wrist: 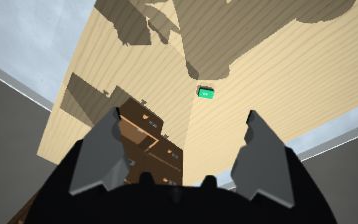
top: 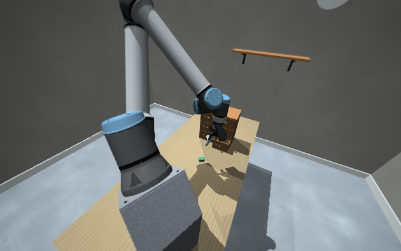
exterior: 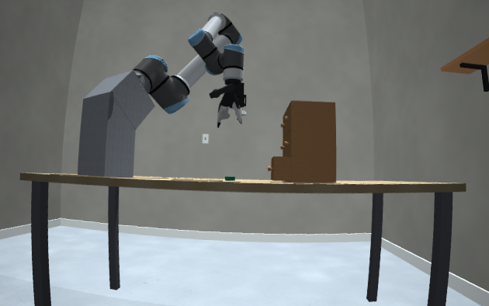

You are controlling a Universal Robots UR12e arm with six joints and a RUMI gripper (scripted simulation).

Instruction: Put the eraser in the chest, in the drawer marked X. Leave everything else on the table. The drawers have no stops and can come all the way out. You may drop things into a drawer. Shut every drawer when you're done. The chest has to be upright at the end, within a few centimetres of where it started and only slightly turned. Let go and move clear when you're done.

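Observation:
The eraser (top: 201, 158) (exterior: 230, 179) (wrist: 206, 93) is a small green block lying flat on the wooden table (top: 178, 143) (exterior: 361, 187) (wrist: 290, 70), between the robot base and the chest. The brown chest (top: 235, 113) (exterior: 310, 136) (wrist: 152, 150) stands upright, with its bottom drawer (top: 222, 144) (exterior: 277, 168) (wrist: 136, 134) pulled partly out. The other drawers sit flush. My gripper (top: 211, 139) (exterior: 230, 122) (wrist: 182, 109) is open and empty. It hangs high above the table, in front of the chest and roughly over the eraser. I cannot read the drawer marks.
The grey robot pedestal (top: 159, 210) (exterior: 106, 128) stands on the near end of the table. A wooden wall shelf (top: 270, 55) (exterior: 477, 50) hangs high behind the chest. The arm's shadow falls on the table near the eraser.

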